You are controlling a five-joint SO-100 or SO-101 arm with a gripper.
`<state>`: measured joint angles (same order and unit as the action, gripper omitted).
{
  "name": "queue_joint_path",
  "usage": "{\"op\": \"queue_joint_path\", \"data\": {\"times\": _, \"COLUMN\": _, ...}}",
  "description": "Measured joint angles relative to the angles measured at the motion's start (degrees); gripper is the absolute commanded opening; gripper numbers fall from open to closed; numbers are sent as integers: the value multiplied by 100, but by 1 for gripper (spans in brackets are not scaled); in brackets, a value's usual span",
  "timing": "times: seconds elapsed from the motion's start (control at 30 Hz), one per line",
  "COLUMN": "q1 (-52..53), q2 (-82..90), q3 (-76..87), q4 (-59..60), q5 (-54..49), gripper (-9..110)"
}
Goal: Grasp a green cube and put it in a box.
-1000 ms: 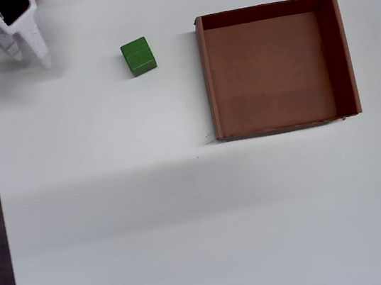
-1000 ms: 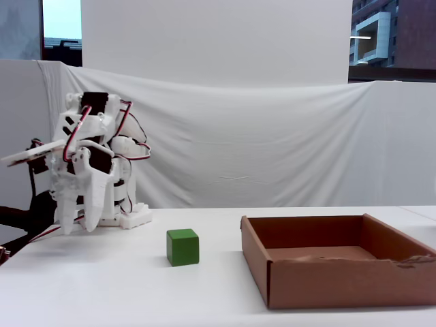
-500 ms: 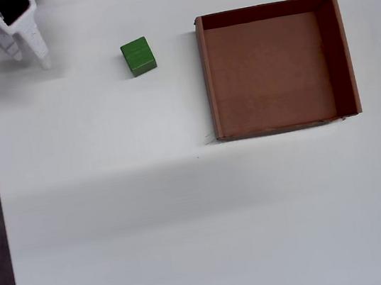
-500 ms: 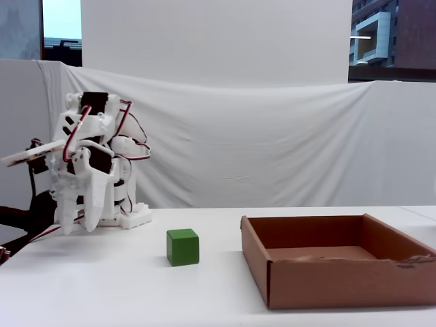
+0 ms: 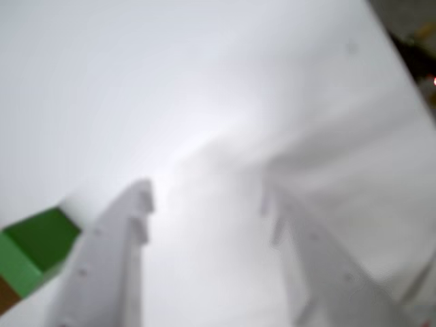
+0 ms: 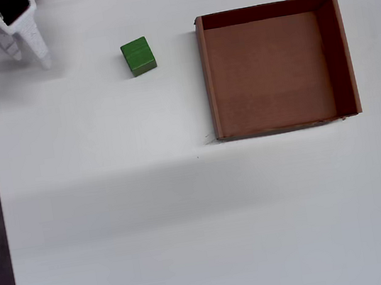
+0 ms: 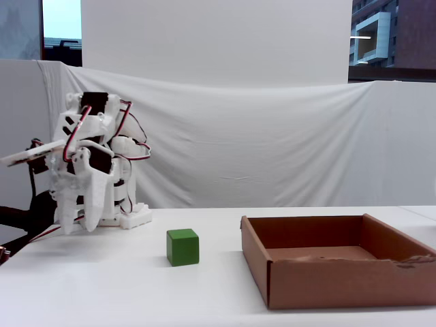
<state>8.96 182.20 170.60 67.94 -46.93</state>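
Three views show a white table (image 6: 188,222) with a green cube (image 6: 138,56), a cardboard box (image 6: 208,82) and a white robot arm (image 7: 88,170). Seen from overhead, the cube sits on the bare table toward the top of the picture, between the arm's gripper (image 6: 29,60) at the upper left corner and the box at the upper right; it touches neither, lying nearer the box's left wall than the gripper. That view looks into the box, a shallow square tray with a flat brown floor and nothing in it. The fixed view, taken from the table's edge, shows what the overhead one cannot: the arm is folded up on its base at the left, red and black wires looping around it, with the gripper pointing down, its tips just above the table. It also shows a white cloth backdrop (image 7: 272,143) behind the table, and the cube (image 7: 183,246) resting flat on the surface, left of the box (image 7: 340,272). The wrist view is blurred but is the only one that shows the jaws clearly: two white fingers (image 5: 112,259) stand spread well apart with only bare table between them. There the cube (image 5: 37,248) appears at the lower left edge, outside the left-hand finger and partly cut off by the frame.
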Motion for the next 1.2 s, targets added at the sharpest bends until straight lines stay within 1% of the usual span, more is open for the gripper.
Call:
{"op": "queue_joint_path", "data": {"times": 0.33, "q1": -729, "q2": -255, "q3": -237, "q4": -413, "q5": -325, "gripper": 21}}
{"op": "queue_joint_path", "data": {"times": 0.4, "q1": -1028, "q2": -923, "q3": -677, "q4": -554, "q5": -404, "gripper": 21}}
{"op": "queue_joint_path", "data": {"times": 0.43, "q1": -1037, "q2": -976, "q3": -703, "q4": -554, "q5": -404, "gripper": 21}}
{"op": "queue_joint_path", "data": {"times": 0.47, "q1": -1213, "q2": -1626, "q3": -1063, "q4": -615, "q5": -404, "gripper": 21}}
{"op": "queue_joint_path", "data": {"times": 0.57, "q1": -1406, "q2": -2145, "q3": -1415, "q4": -694, "q5": -422, "gripper": 21}}
{"op": "queue_joint_path", "data": {"times": 0.6, "q1": -1635, "q2": -2628, "q3": -1714, "q4": -809, "q5": -439, "gripper": 21}}
{"op": "queue_joint_path", "data": {"times": 0.9, "q1": -2399, "q2": -4113, "q3": -2602, "q4": -809, "q5": -545, "gripper": 21}}
{"op": "queue_joint_path", "data": {"times": 0.93, "q1": -2619, "q2": -4526, "q3": -2812, "q4": -870, "q5": -545, "gripper": 21}}
{"op": "queue_joint_path", "data": {"times": 1.2, "q1": -3050, "q2": -5546, "q3": -3234, "q4": -914, "q5": -545, "gripper": 21}}
